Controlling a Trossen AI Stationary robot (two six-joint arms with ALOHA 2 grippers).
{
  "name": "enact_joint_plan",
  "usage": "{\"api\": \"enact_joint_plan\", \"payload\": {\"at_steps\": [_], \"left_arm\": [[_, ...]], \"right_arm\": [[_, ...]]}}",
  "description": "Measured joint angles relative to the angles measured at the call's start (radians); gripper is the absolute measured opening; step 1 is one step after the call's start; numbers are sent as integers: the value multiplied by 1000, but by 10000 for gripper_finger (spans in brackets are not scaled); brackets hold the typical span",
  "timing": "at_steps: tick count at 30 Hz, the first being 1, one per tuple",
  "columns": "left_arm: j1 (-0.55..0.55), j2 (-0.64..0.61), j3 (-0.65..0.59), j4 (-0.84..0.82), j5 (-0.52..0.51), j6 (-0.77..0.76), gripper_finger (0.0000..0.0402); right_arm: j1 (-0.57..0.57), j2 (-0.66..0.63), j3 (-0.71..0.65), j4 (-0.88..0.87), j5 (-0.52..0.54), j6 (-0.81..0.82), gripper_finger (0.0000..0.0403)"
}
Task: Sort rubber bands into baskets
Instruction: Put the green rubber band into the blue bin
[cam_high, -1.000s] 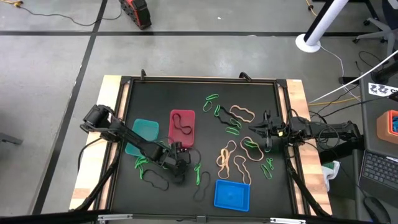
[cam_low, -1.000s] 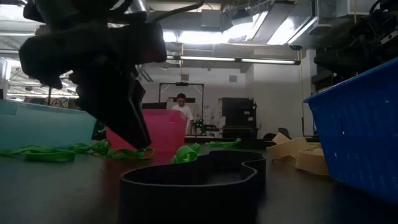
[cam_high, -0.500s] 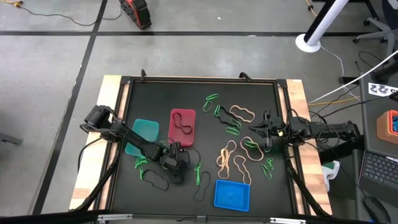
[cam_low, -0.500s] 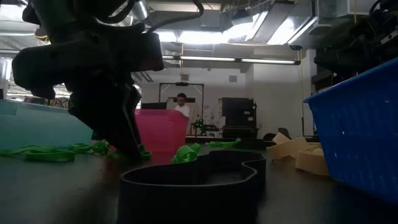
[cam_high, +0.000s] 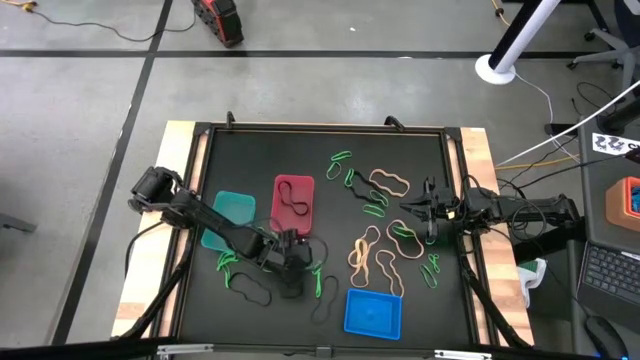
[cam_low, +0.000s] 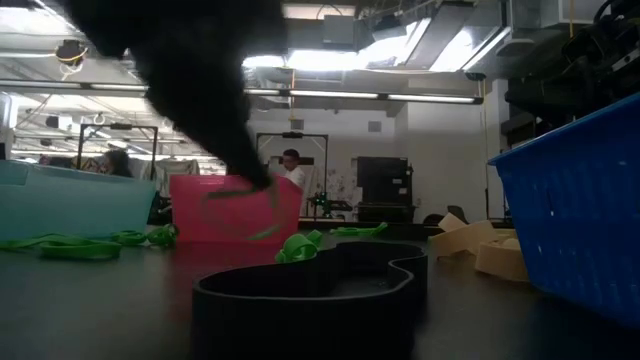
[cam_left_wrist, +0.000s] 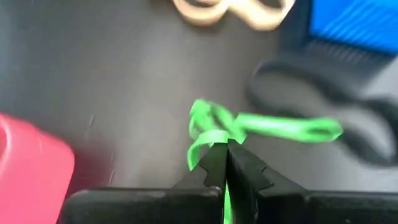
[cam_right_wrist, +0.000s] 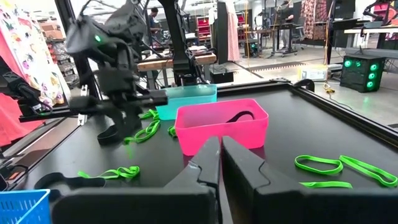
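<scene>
My left gripper (cam_high: 297, 266) hangs over the table's near middle, just nearer than the red basket (cam_high: 293, 203), and is shut on a bright green rubber band (cam_left_wrist: 280, 127). In the low view the band (cam_low: 245, 205) shows blurred in front of the red basket. The teal basket (cam_high: 232, 213) sits left of the red one, which has a black band (cam_high: 292, 207) in it. The blue basket (cam_high: 373, 313) stands at the near edge. My right gripper (cam_high: 427, 212) waits shut at the table's right side. My left gripper pinches the green band at a bunched, twisted part near one end (cam_left_wrist: 211, 134), between the free ends of its two fingers. The fingers slant down from the table's left. The band hangs slack below them (cam_right_wrist: 144, 132), lifted off the table.
Green bands (cam_high: 228, 265) lie near the teal basket, and more (cam_high: 345, 170) at the far middle. Tan bands (cam_high: 368, 255) lie right of centre. Black bands (cam_high: 252, 293) lie by the near edge. A raised black rim (cam_high: 320, 128) frames the mat.
My left gripper has dropped to the table, shut on the green band and then risen, drifting slightly toward the table's right. The band has come up off the table with it.
</scene>
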Motion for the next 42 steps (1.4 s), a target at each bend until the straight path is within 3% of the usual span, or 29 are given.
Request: {"api": "enact_joint_plan", "payload": {"at_steps": [9, 19, 26, 36, 42], "left_arm": [[21, 0, 112, 127, 0, 234, 4], [57, 15, 112, 568, 2, 226, 2], [42, 103, 140, 811, 10, 229, 2], [-10, 318, 346, 823, 81, 259, 3], [-31, 392, 360, 776, 82, 255, 4]], "right_arm": [[0, 0, 0, 1, 0, 0, 19], [0, 0, 0, 1, 0, 0, 19], [0, 0, 0, 1, 0, 0, 19], [0, 0, 0, 1, 0, 0, 19], [0, 0, 0, -1, 0, 0, 19]]}}
